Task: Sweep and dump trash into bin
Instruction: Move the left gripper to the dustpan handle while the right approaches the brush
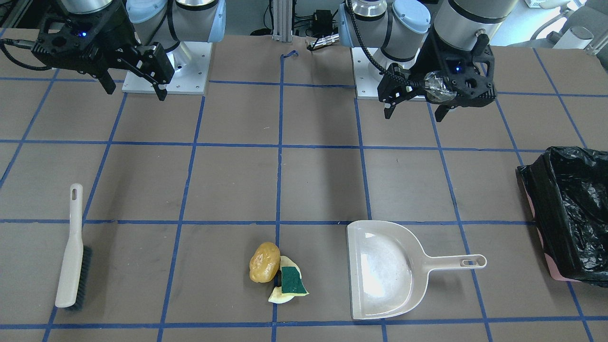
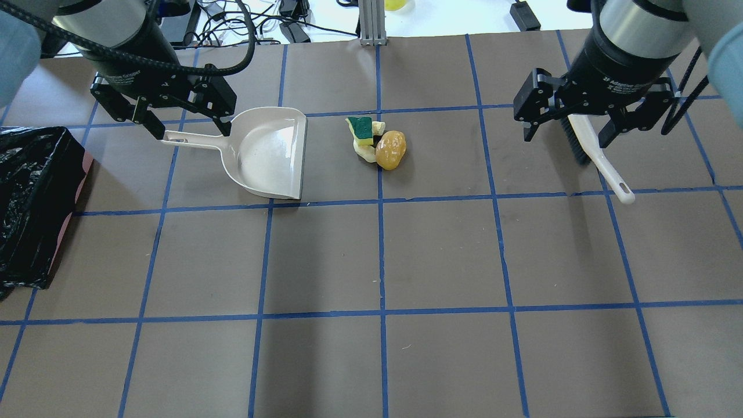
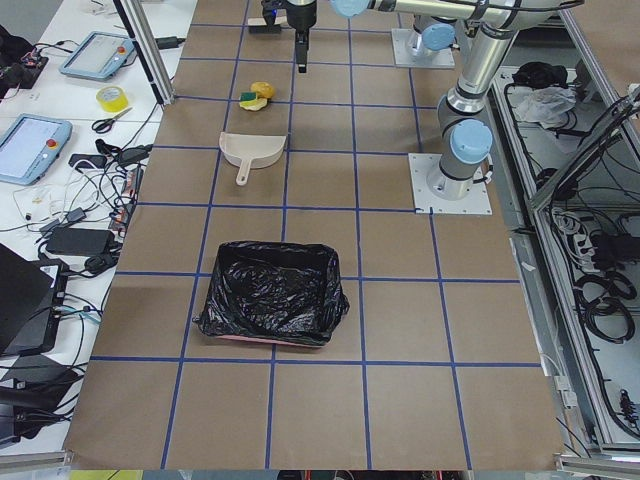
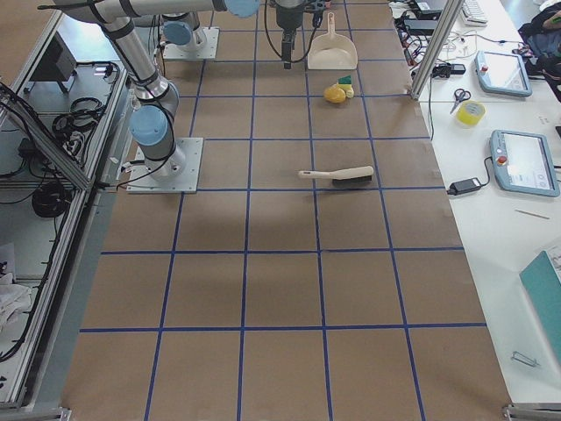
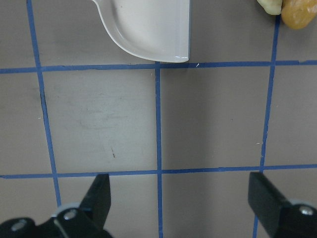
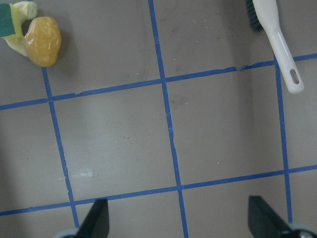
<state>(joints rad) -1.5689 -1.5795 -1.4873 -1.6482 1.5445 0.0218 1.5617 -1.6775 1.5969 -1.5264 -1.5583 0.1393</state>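
Observation:
The trash, a yellow-brown potato-like lump (image 1: pixel 264 262) with a green-topped sponge piece (image 1: pixel 290 279) and pale peel scraps, lies on the table; it also shows in the overhead view (image 2: pixel 390 150). The bin (image 1: pixel 534 185), lined with a black bag, stands at the table's end on my left (image 2: pixel 58 168). A beige dustpan (image 2: pixel 267 154) lies between bin and trash. A beige brush (image 2: pixel 598 159) lies on my right side. My left gripper (image 2: pixel 191 130) is open and empty, high above the table near the dustpan handle. My right gripper (image 2: pixel 566 139) is open and empty, high near the brush.
The brown table carries a blue tape grid. The arm bases (image 1: pixel 166 71) stand at the robot's edge. In the left wrist view the dustpan's front edge (image 5: pixel 148 25) is at the top; in the right wrist view the brush handle (image 6: pixel 280 44) is at the upper right.

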